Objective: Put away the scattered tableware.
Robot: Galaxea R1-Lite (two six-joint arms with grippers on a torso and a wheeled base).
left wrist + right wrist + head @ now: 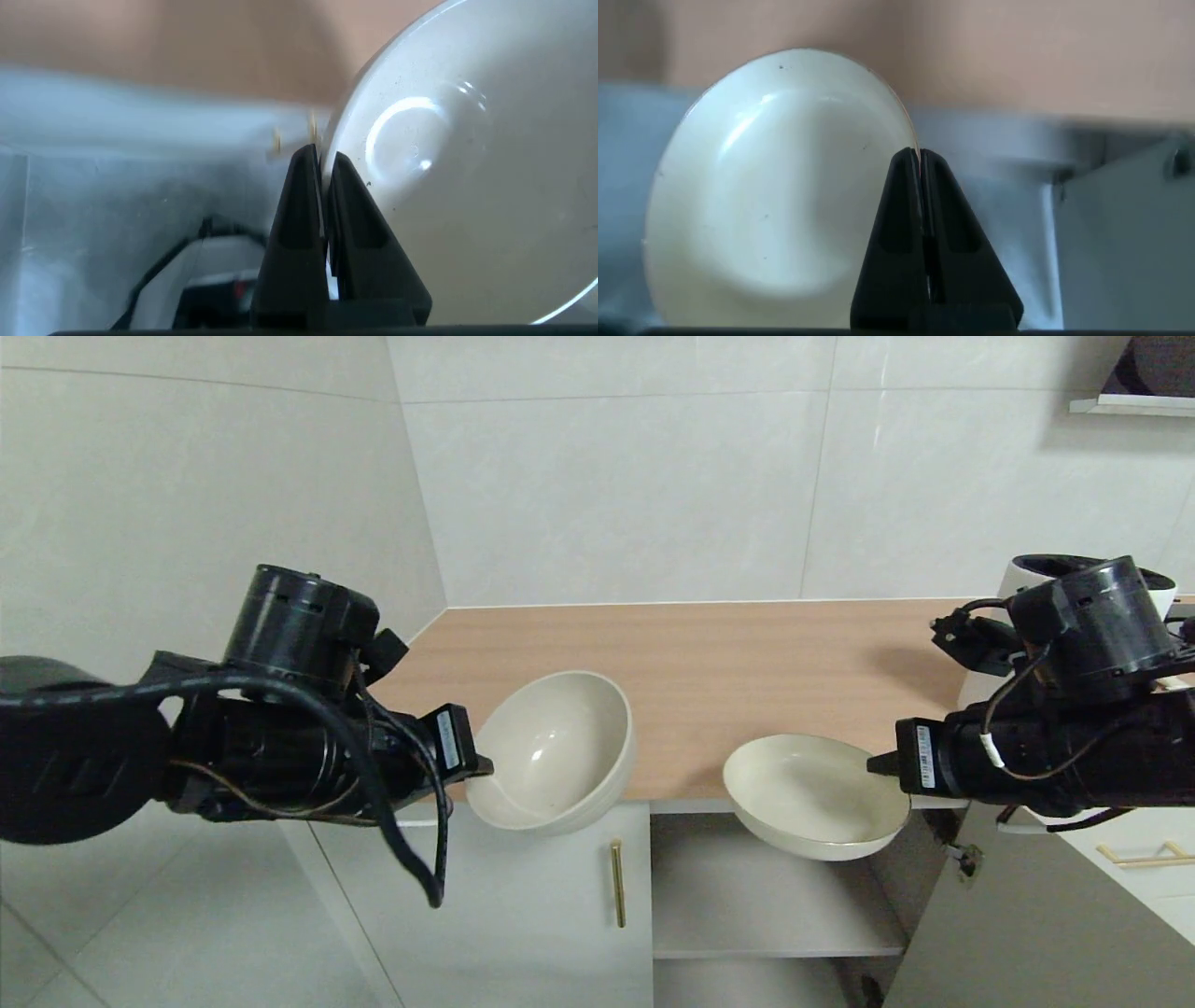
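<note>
The left gripper (478, 763) pinches the rim of a deep cream bowl (560, 747), which is tilted in the air over the front edge of the wooden counter (747, 653). The right gripper (879, 765) pinches the rim of a shallow cream dish (812, 793) just in front of that edge, above the open cupboard (747, 896) below the counter. Pale wall tiles (607, 476) rise behind the counter.

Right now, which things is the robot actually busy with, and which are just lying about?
Job: deep bowl in left claw; shallow bowl in right claw; open cupboard, likely their destination.
Lying about: counter; white appliance behind the right arm.
</note>
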